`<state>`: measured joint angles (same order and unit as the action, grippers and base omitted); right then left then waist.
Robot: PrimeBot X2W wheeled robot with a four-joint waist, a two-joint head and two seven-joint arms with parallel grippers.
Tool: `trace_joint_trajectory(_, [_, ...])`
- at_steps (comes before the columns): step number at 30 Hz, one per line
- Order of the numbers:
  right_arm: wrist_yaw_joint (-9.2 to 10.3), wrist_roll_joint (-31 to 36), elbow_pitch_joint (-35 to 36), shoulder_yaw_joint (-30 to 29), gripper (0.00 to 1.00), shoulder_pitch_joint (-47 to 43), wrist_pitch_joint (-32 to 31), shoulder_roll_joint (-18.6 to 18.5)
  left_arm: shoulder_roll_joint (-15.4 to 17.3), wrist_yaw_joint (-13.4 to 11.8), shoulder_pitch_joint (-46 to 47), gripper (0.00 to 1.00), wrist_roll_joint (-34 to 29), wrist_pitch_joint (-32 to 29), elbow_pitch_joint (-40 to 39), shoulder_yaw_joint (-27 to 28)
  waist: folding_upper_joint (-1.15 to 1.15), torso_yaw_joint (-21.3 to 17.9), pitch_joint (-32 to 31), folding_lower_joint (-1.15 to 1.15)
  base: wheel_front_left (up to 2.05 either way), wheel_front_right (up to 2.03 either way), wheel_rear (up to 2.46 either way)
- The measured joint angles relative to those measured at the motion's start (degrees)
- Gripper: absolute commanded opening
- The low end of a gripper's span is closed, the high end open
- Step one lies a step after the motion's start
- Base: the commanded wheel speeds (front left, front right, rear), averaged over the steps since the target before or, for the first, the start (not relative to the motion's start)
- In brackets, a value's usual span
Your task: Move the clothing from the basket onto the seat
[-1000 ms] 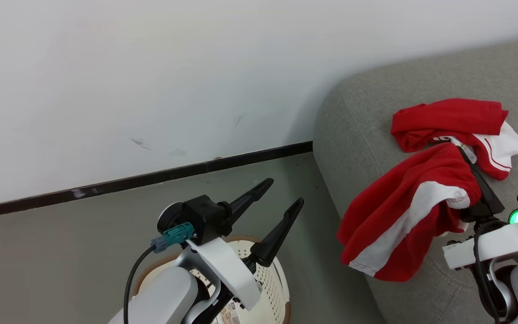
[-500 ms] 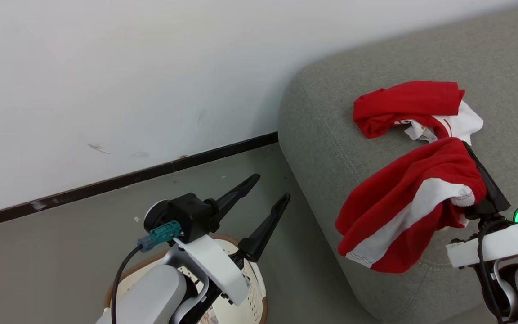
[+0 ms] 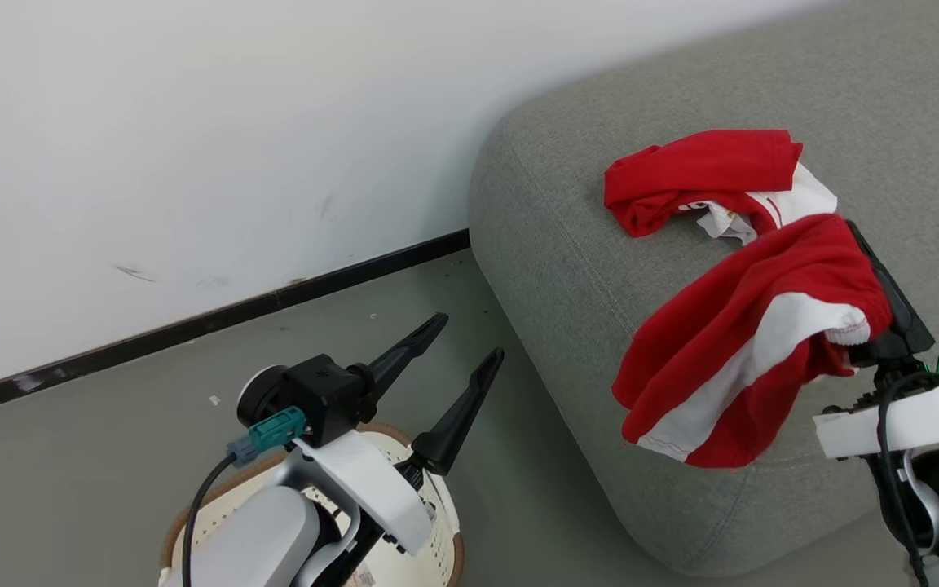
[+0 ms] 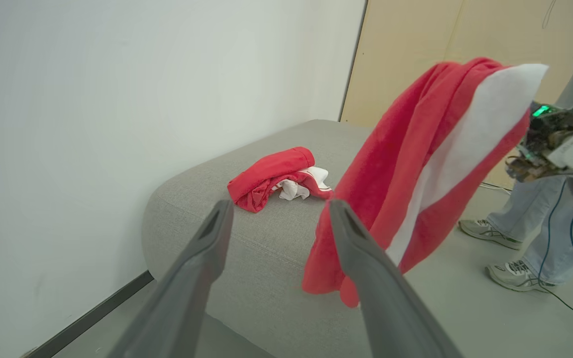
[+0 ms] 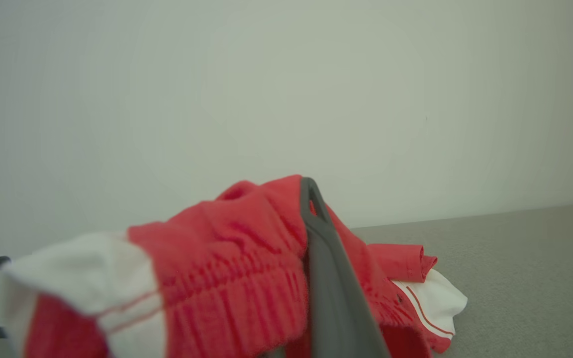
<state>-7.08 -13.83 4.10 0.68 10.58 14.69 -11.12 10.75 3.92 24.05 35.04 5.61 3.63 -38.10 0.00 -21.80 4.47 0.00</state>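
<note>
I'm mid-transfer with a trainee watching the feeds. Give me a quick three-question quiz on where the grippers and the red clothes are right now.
1. True or false: the left gripper is open and empty.
2. Fill in: the right gripper is shut on a red and white ____.
3. The other garment is: A. clamped in the left gripper; B. lying crumpled on the seat; C. hanging from the right gripper too.

Key: 1 true; 2 garment; 3 B.
</note>
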Motion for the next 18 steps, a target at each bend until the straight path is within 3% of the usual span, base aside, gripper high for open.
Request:
trace_joint_trajectory(11, [0.00,-2.0,0.2,-0.6,0.00,5.5,0.0,-2.5,0.5,-0.2,-0.4,1.00,-0.4,-0.2,-1.8,-0.6,0.00,-0.2,1.5,0.00,0.00,0.00,0.00])
trace_joint_trajectory(18, [0.00,-3.8,-1.5,-2.5,0.00,10.3,0.0,-6.2,1.2,-0.7,-1.0,1.00,-0.4,-1.4,-2.8,-0.6,0.00,0.1,3.2,0.00,0.00,0.00,0.00])
